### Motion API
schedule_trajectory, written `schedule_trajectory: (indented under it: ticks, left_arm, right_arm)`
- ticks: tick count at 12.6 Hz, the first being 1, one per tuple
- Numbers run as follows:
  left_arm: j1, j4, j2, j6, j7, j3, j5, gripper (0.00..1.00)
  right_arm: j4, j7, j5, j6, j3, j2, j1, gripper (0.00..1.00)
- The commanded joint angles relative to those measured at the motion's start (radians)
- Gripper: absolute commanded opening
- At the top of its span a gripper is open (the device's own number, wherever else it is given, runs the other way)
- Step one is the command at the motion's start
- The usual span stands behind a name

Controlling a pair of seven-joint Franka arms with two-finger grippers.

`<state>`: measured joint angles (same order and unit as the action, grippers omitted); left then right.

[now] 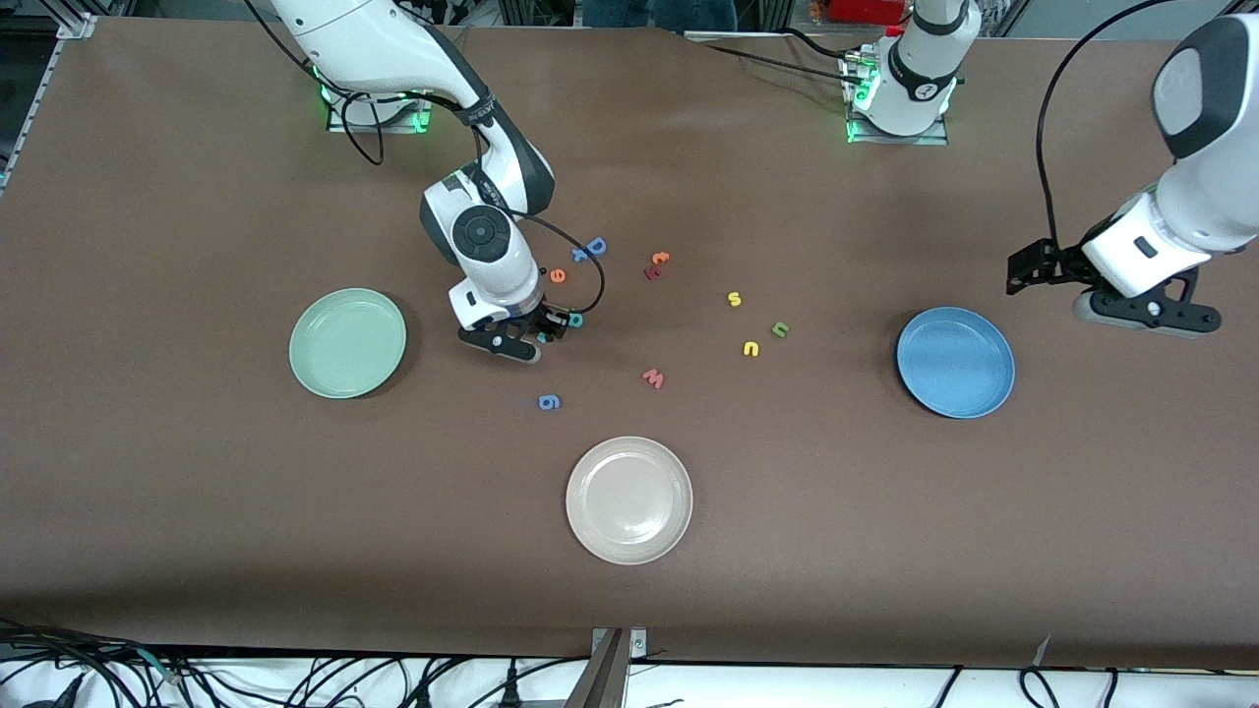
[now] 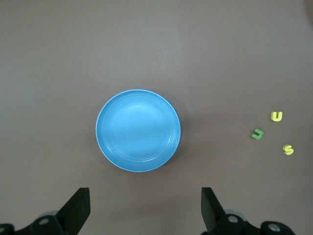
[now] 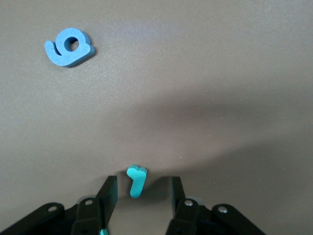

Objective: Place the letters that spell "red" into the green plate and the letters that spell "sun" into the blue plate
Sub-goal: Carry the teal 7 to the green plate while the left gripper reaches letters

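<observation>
The right gripper (image 3: 139,196) is down low at the surface (image 1: 197,511), just beside the green plate (image 1: 347,342) on the side toward the middle of the surface. Its fingers (image 3: 108,193) sit on either side of the teal r (image 3: 136,180), with gaps on both sides, so it's partly closed around the letter but not gripping it. The teal d (image 1: 576,319) lies right by that gripper, and the orange e (image 1: 558,275) is a bit farther from the front camera, next to a bigger blue D (image 1: 594,247).

A blue 6-looking piece (image 1: 549,401) lies nearer to the front camera. The green plate has nothing in it.

The left gripper (image 2: 144,208) hangs in the air with its jaws spread wide, holding nothing, over the surface just past the blue plate (image 1: 955,362) at the left arm's end. That arm is moving. The blue plate has nothing in it either.

The 3 "sun" letters lie loose between the 2 plates: yellow s (image 1: 734,299), green u/n shape (image 1: 780,329), and yellow u/n shape (image 1: 750,348), all near each other but not touching. A pinkish w (image 1: 654,378) lies nearer the front camera than them, and the cream plate (image 1: 629,500) nearer still.
</observation>
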<state>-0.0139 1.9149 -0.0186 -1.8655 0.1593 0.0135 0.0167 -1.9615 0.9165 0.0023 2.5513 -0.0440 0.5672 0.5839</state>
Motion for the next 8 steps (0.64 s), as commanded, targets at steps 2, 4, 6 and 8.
schedule_trajectory:
  ticks: [2,4,6,8]
  left_arm:
    - [0.014,0.119,0.042,-0.118,-0.01,0.034,0.026,0.94]
    - [0.029,0.157,0.04,-0.176,-0.012,0.039,0.026,0.89]
    - [0.045,0.205,0.035,-0.256,-0.043,0.052,0.026,0.88]
    - [0.086,0.225,0.014,-0.305,-0.059,0.052,0.026,0.92]
  right_arm:
    - [-0.01,0.016,-0.004,0.04,0.012,0.011,0.019,0.49]
    - [-0.01,0.016,-0.004,0.04,0.012,0.011,0.017,0.37]
    - [-0.01,0.016,-0.005,0.04,0.012,0.011,0.017,0.27]
    - [-0.01,0.015,-0.005,0.038,0.012,0.008,0.017,0.14]
